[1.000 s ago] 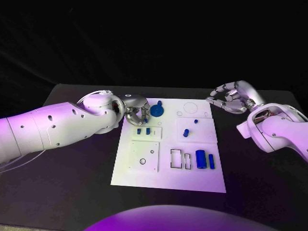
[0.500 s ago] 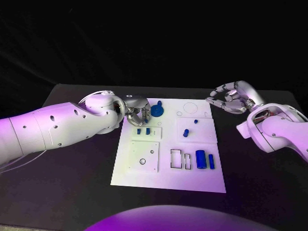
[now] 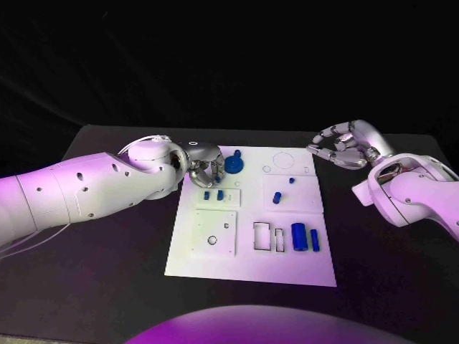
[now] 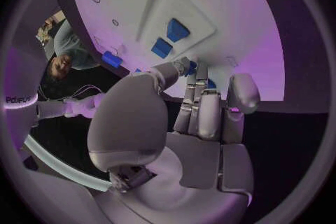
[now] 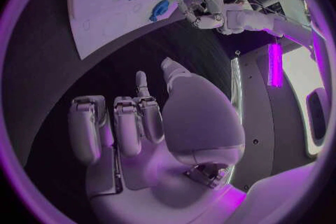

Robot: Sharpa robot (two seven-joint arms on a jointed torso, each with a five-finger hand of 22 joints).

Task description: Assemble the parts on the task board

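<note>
1. The task board (image 3: 252,247) lies flat mid-table, its recesses up for fitting.
2. The right hand (image 3: 343,145), fingers curled on nothing, waits just off the board's far right corner.
3. The left hand (image 3: 205,165) pinches a small blue part (image 4: 190,67) beside the round blue piece (image 3: 234,164), probably to seat it.

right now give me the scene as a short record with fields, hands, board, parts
left robot hand: at the far left corner of the task board, fingers curled by a blue part; grip unclear
right robot hand: raised off the board's far right corner, fingers curled, holds nothing
task board: white plate, mid table
blue cylinders: two, near right of the board
small blue pieces: two, in the left middle panel
</note>
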